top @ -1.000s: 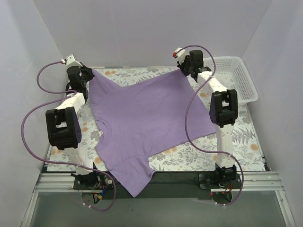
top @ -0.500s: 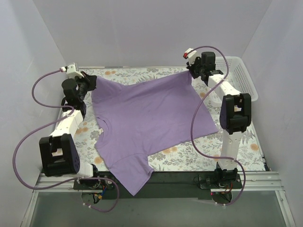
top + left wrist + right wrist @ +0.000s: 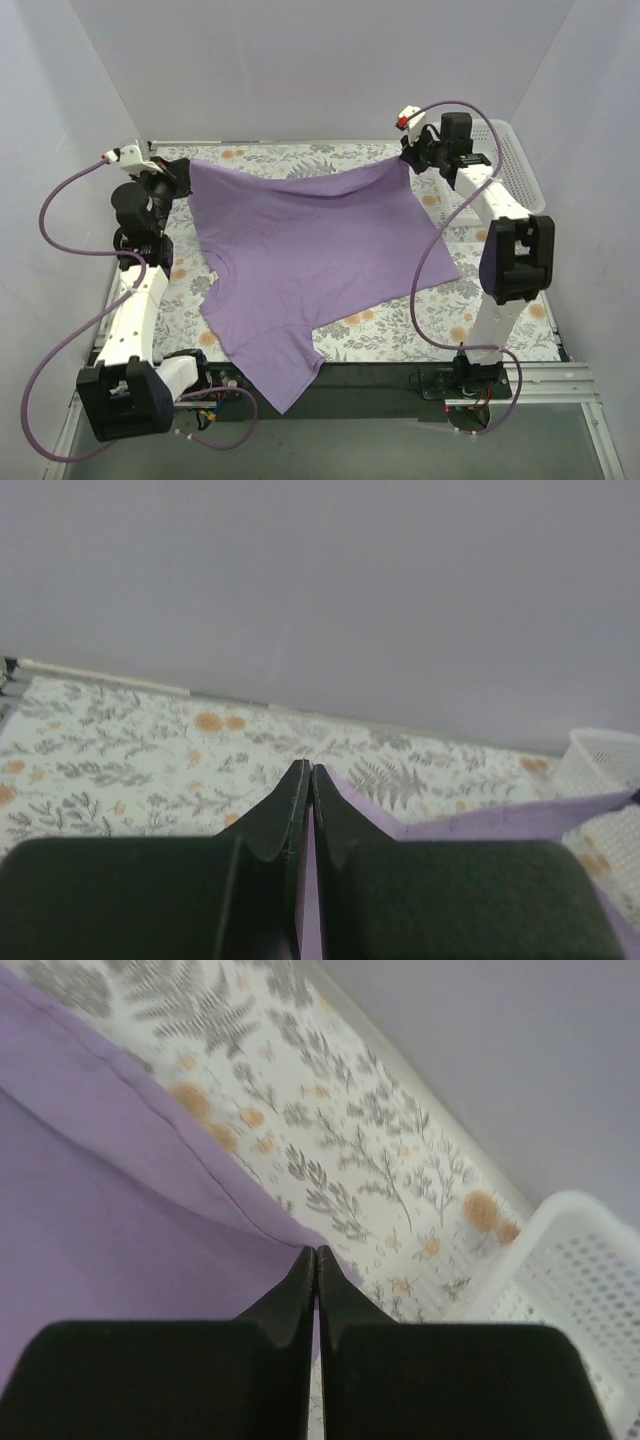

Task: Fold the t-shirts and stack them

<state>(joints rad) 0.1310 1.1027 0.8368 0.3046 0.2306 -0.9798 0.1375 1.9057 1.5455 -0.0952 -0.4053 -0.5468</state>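
Top external: we had left hand [image 3: 183,172] and right hand [image 3: 408,159] clenched on far corners of the t-shirt [image 3: 310,250], above the counter [image 3: 400,335].

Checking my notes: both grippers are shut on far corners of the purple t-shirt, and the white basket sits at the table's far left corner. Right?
No. The top view shows the white basket at the far right corner, beside the right gripper. The rest holds: the left gripper and the right gripper are each shut on a far corner of the purple t-shirt.
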